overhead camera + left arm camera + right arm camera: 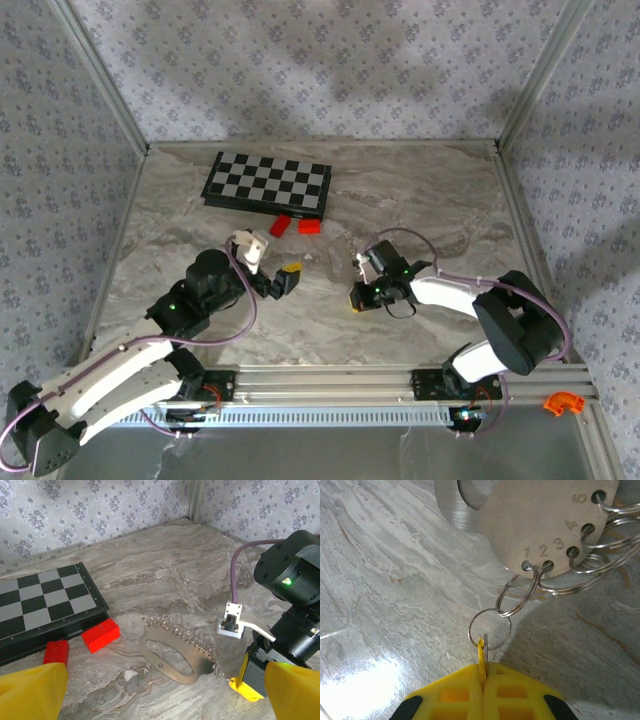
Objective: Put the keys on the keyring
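**A:** Jaws first: left gripper [162, 700] is spread wide, holding nothing. Right gripper [482, 671] is pressed together, pinching the tiny yellow-headed key [482, 653] edge-on.

**B:** And the flat steel keyring plate with numbered holes [530, 515]?

**A:** It lies on the marbled table [380, 580], at 12 o'clock from those fingers. It looks rigid and slick, so I'd pin its cutout end. Its wire split rings [520, 592] look springy, and the small end ring [490, 628] circles the key's tip. That key is light and twists easily.

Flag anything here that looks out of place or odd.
An orange piece sits off the table, on the frame rail at the near right corner; what it is I cannot tell. Two red blocks lie loose beside the near edge of the chessboard. The right gripper grips the key. Nothing looks spilled or damaged.
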Robot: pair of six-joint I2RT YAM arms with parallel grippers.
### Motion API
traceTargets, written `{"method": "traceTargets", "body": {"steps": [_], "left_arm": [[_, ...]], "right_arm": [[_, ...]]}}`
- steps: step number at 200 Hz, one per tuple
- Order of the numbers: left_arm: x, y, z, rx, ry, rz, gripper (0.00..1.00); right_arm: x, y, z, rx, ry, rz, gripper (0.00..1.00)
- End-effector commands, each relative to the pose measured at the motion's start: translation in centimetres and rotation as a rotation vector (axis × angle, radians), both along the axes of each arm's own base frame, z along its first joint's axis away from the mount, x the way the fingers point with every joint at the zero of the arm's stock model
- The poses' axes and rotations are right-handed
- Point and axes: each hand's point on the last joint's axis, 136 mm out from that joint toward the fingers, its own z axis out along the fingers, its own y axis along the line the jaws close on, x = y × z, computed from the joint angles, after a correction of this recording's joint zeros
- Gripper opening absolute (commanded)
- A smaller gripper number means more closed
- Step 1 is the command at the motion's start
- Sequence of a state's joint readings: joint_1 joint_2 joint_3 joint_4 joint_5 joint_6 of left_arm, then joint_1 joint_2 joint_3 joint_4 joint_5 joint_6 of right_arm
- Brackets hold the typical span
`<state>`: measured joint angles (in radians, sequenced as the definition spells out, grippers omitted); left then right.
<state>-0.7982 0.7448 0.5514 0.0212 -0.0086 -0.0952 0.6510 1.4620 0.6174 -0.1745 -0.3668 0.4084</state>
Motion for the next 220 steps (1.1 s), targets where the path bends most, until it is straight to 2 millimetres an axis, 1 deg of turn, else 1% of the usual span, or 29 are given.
{"method": "traceTargets", "body": {"steps": [1,36,57,80,102,126,150,172,183,188,191,193,220], "left_arm": [[0.3,0.0,1.0,-0.028,-0.033,0.004,1.00],[0.3,0.1,1.1,-0.026,-0.035,0.008,1.00],[0.3,0.2,1.0,-0.020,-0.033,0.015,1.00],[0.3,0.3,1.0,-0.023,-0.023,0.020,1.00],[0.4,0.8,0.8,-0.019,-0.010,0.044,1.00],[0.8,1.9,0.7,-0.007,0.004,0.107,1.00],[1.1,3.1,0.4,-0.002,0.015,0.175,1.00],[2.1,5.1,0.4,-0.019,0.024,0.304,1.00],[2.3,5.9,0.4,-0.015,0.033,0.351,1.00],[2.4,6.3,0.3,-0.012,0.035,0.370,1.00],[2.5,6.5,0.3,-0.008,0.037,0.379,1.00],[2.5,6.5,0.2,-0.006,0.039,0.383,1.00],[2.8,7.8,-0.4,0.016,0.049,0.451,1.00]], "right_arm": [[-1.1,-0.9,-1.2,-0.044,0.042,-0.020,0.05],[-1.3,-1.1,-0.7,-0.046,0.016,-0.026,0.15],[-1.5,-1.3,0.1,-0.048,-0.026,-0.034,0.26],[-1.2,-1.8,1.6,-0.037,-0.093,-0.058,0.39],[-0.6,-2.4,3.5,-0.024,-0.173,-0.091,0.51],[0.1,-3.3,5.8,-0.014,-0.258,-0.121,0.65],[0.9,-4.1,7.9,-0.004,-0.338,-0.136,0.72],[1.5,-4.8,9.4,-0.003,-0.392,-0.154,0.81],[1.9,-5.3,10.0,-0.004,-0.421,-0.166,0.87],[2.1,-5.5,10.3,-0.004,-0.437,-0.174,0.93],[2.2,-5.6,10.4,-0.006,-0.443,-0.177,0.99],[2.3,-5.7,10.5,-0.007,-0.448,-0.180,1.00],[3.5,-6.9,11.7,-0.022,-0.517,-0.218,1.00]]}}
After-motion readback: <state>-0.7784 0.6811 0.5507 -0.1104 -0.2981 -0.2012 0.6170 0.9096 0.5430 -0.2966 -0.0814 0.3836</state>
